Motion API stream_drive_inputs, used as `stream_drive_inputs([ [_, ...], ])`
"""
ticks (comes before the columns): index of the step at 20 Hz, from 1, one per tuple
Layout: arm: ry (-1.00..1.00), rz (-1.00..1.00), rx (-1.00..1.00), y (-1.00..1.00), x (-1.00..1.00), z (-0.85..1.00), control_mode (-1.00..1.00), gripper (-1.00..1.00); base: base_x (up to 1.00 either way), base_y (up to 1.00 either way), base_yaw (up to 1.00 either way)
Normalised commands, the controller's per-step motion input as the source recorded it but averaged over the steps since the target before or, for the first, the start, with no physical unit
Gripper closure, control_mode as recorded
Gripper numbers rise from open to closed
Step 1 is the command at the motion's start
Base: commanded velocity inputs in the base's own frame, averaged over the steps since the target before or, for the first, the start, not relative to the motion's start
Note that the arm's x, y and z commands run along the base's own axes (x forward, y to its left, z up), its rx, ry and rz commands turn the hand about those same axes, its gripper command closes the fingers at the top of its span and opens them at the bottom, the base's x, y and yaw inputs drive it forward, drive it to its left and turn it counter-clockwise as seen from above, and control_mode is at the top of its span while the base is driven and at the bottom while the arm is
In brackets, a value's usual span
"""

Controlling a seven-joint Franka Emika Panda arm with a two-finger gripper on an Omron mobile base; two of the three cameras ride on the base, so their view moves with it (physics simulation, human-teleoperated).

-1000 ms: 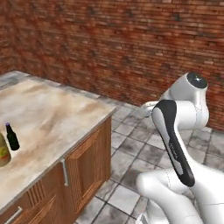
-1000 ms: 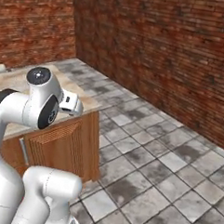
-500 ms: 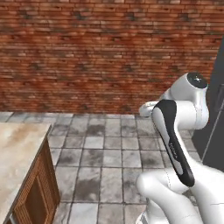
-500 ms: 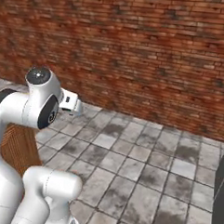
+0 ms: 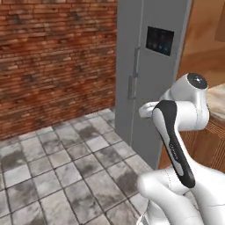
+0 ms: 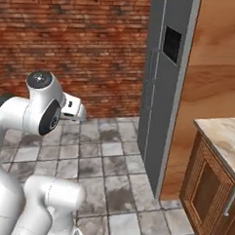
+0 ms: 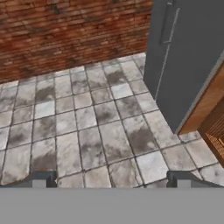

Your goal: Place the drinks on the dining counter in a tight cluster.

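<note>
The gripper (image 7: pixel 112 180) is held wide open and empty above the grey tiled floor (image 7: pixel 87 127). A grey fridge (image 5: pixel 145 66) is seen beside a brick wall (image 5: pixel 52 61). No drinks are visible; a beige counter (image 6: pixel 223 139) is seen at right.

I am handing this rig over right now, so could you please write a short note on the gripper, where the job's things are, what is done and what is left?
Gripper: open, fingers spread wide, nothing between them, pointing down at the grey tiled floor.
Surroundings: the base faces a grey fridge beside the red brick wall; a wood panel and the corner of a marble-topped counter on wooden drawers lie to the right.
Job's things: no bottle is visible from here, so their positions cannot be confirmed.
Done: cannot be confirmed.
Left: find the bottles and the dining counter, then cluster the bottles tightly on it.
</note>
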Motion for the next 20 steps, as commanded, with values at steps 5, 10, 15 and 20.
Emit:
stream_drive_inputs([
  [5, 0.0, 0.0, 0.0, 0.0, 0.0, 0.0, 1.0, -1.0, 0.0, 0.1, -0.91],
  [10, 0.0, 0.0, 0.0, 0.0, 0.0, 0.0, 1.0, -1.0, 0.22, 0.31, -0.79],
  [15, 0.0, 0.0, 0.0, 0.0, 0.0, 0.0, 1.0, -1.0, 0.77, 0.06, -0.47],
  [20, 0.0, 0.0, 0.0, 0.0, 0.0, 0.0, 1.0, -1.0, 0.94, -0.14, -0.14],
])
